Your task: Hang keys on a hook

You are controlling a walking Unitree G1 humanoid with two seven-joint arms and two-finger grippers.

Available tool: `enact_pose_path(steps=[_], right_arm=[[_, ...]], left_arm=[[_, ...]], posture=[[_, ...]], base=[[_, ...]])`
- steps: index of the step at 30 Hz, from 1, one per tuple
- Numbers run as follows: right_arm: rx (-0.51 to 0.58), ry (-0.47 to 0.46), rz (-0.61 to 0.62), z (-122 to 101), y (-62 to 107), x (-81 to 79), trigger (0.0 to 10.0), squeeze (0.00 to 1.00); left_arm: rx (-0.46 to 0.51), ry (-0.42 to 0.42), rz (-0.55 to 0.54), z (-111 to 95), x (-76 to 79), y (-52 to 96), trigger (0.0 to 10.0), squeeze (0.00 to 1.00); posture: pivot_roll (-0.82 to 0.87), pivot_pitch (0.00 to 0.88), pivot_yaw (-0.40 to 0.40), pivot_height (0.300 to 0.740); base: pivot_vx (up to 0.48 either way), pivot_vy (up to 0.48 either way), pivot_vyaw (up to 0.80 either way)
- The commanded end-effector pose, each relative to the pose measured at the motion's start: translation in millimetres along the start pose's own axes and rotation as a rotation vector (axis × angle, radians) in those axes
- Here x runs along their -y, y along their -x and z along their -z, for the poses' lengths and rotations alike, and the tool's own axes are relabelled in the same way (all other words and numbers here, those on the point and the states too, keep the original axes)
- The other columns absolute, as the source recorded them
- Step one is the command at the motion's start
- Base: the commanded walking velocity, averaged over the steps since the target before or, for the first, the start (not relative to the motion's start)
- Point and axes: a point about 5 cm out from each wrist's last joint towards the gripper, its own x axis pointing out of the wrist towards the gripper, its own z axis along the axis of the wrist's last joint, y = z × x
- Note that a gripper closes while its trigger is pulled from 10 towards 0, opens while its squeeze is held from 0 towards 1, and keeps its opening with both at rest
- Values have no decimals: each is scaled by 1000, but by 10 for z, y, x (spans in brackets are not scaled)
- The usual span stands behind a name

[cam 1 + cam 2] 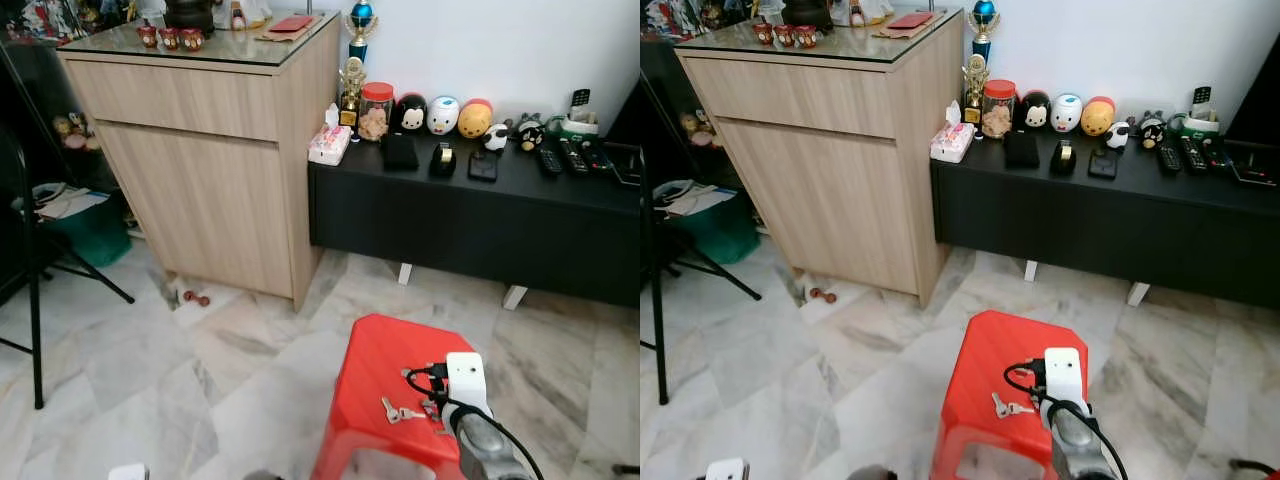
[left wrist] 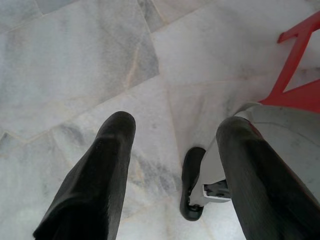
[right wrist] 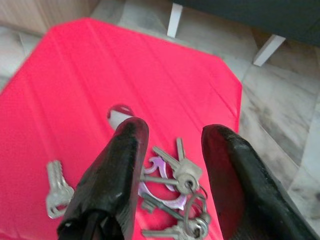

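Low in the frame, the right gripper (image 3: 172, 137) hovers over the red plastic stool (image 3: 75, 75), fingers spread, the bunch of silver keys on a ring (image 3: 175, 192) lying between them, two loose silver keys (image 3: 56, 190) just beside.

The bunch of silver metal keys (image 3: 177, 192) gleams on a smooth, glossy red plastic stool (image 3: 75, 85), between the matt black fingers (image 3: 112, 175) of the right tool (image 3: 172, 165). The pale marble floor (image 1: 250, 370) is polished and veined. The light wood-grain cabinet (image 1: 210, 170) carries a reflective glass top, and the low black surface (image 1: 480, 215) looks matt.
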Motion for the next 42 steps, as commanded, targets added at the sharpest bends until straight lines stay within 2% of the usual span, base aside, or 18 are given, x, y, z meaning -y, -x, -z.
enact_pose_path(steps=[1,5,8,11,15,19,24,30,37,42], right_arm=[[-34,45,-7,65,13,-13,10000,0],[-41,28,-4,86,19,-10,10000,0],[17,-71,-6,7,10,-10,10000,0],[26,-27,6,-10,7,0,10000,0],[68,-82,41,-75,0,43,10000,0],[100,-88,38,-130,-6,49,10000,0],[89,-79,32,-107,-4,44,10000,0],[90,-92,35,-116,-5,14,10000,0],[81,-90,40,-98,-3,34,10000,0],[86,-69,36,-107,-5,35,10000,0]], left_arm=[[-22,-1,-1,27,-30,12,10000,0],[-23,-1,1,27,-30,12,10000,0],[-24,-1,2,29,-30,13,10000,0],[-24,-2,3,30,-31,14,10000,0],[-18,-3,-2,25,-35,15,10000,0],[8,-8,-30,9,-57,23,10000,0],[47,-15,-76,-18,-82,32,10000,0],[46,-14,-74,-17,-78,31,10000,0],[38,-14,-66,-3,-73,33,10000,0],[35,-15,-61,7,-71,36,10000,0]], posture=[[186,0,-8,650],[186,0,-7,650],[188,1,-6,650],[187,1,-6,650],[186,3,-5,650],[186,2,-2,650],[194,1,-6,650],[192,0,-5,650],[188,4,-5,607],[195,10,-9,597]], base=[[0,0,0],[0,0,0],[0,0,0],[0,0,0],[0,0,0],[0,0,0],[0,0,0],[0,0,0],[0,0,0],[0,0,0]])
